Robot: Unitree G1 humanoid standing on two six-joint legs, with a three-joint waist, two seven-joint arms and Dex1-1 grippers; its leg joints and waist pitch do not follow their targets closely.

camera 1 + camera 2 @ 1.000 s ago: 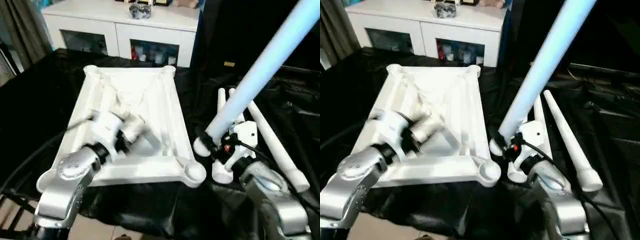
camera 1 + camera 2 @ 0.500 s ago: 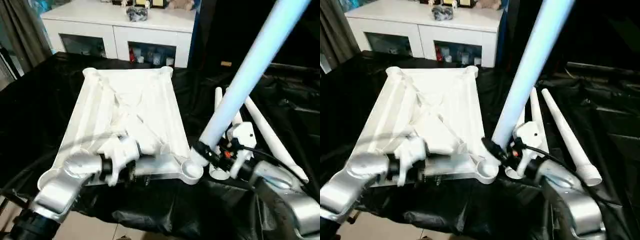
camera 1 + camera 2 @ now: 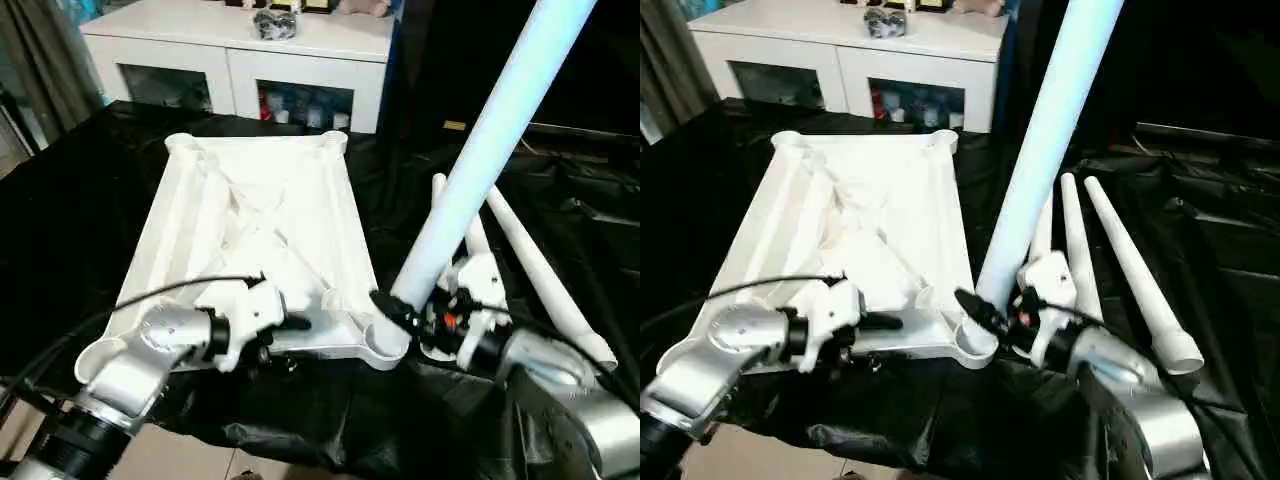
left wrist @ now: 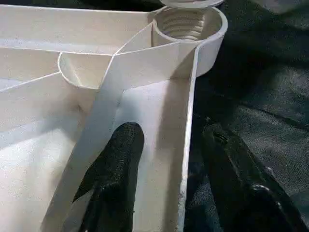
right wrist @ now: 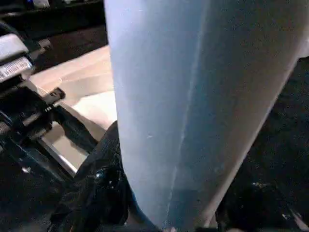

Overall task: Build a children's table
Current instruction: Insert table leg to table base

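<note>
The children's table's white plastic rectangular tabletop (image 3: pixel 265 225) is lying ribbed underside up on the black-draped surface (image 3: pixel 70 210), with the white glass-door cabinet (image 3: pixel 250 55) behind it. I am holding one long white tapered tube leg (image 3: pixel 480 165) in my right pincer (image 3: pixel 400 312), whose black fingers are closed around its thick end; the leg is standing steeply, leaning up and away, its base right at the near right round corner socket (image 3: pixel 383 338). My left pincer (image 4: pixel 171 159) is spread apart and straddling the tabletop's near rim wall, one finger (image 4: pixel 118 164) inside the tray, the other outside on the cloth; it is gripping nothing yet. Three more tapered legs (image 3: pixel 1120 260) are lying side by side on the cloth just right of the tabletop. I judge I am seating the first leg: next I should be pinching the rim to brace the top, then squaring the threaded end over the socket and twisting it in.
</note>
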